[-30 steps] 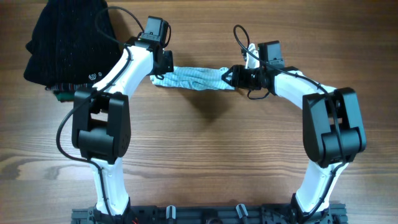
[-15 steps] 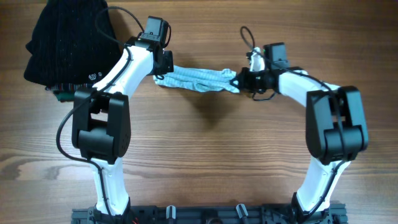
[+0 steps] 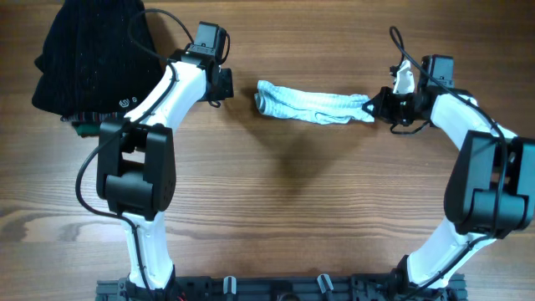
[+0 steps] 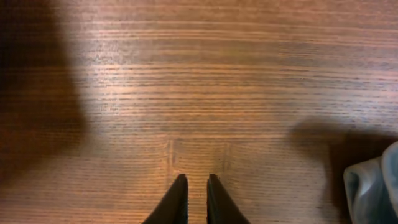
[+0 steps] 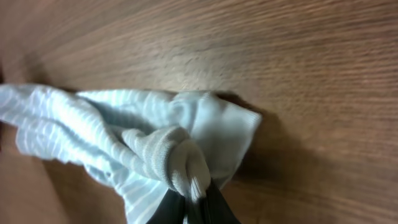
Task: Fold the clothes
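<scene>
The clothes, a small pale blue-white striped garment (image 3: 309,104), lie bunched in a long strip across the far middle of the table. My right gripper (image 3: 376,106) is shut on its right end. In the right wrist view a knotted fold of the fabric (image 5: 177,165) is pinched between the jaws of that gripper (image 5: 196,199). My left gripper (image 3: 227,84) hangs left of the garment, a short gap away from its left end. Its fingertips stand a narrow slit apart over bare wood, with nothing between them (image 4: 194,177). A corner of the garment (image 4: 376,186) shows at the lower right of the left wrist view.
A black knit garment (image 3: 88,54) is heaped at the far left corner. A dark green garment (image 3: 79,127) peeks out from under its front edge. The wooden table (image 3: 276,209) spreads in front of both arms.
My right gripper has pulled the garment to the right. The garment's left end has come out of my left gripper, whose jaws have parted slightly. The left arm has stayed put.
</scene>
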Action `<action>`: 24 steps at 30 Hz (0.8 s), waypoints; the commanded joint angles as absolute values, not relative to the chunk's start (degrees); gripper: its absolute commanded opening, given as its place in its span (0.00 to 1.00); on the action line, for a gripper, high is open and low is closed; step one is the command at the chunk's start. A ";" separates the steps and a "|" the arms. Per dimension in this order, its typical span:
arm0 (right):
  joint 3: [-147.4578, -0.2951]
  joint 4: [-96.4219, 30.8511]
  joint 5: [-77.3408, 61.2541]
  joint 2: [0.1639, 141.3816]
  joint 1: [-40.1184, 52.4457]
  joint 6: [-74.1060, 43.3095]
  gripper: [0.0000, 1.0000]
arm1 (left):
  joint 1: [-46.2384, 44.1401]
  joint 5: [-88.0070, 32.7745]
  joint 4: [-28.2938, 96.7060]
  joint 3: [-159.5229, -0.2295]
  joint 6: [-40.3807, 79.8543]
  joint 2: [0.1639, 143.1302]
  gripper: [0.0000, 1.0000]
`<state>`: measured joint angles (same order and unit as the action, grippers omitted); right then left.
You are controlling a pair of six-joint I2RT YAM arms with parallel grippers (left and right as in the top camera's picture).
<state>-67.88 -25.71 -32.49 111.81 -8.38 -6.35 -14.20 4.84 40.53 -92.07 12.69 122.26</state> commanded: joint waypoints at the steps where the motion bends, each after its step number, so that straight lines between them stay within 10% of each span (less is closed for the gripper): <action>1: -70.26 -28.53 -32.03 109.25 -7.29 -2.76 0.04 | -14.37 5.21 41.36 -91.83 12.21 122.32 0.09; 24: -79.18 -25.67 -27.29 107.04 17.21 -7.94 0.04 | -14.37 5.23 43.83 -91.83 12.38 109.21 0.04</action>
<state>-78.26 -26.81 -29.95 108.57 15.38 -6.44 -14.20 4.84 43.31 -92.07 12.69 110.00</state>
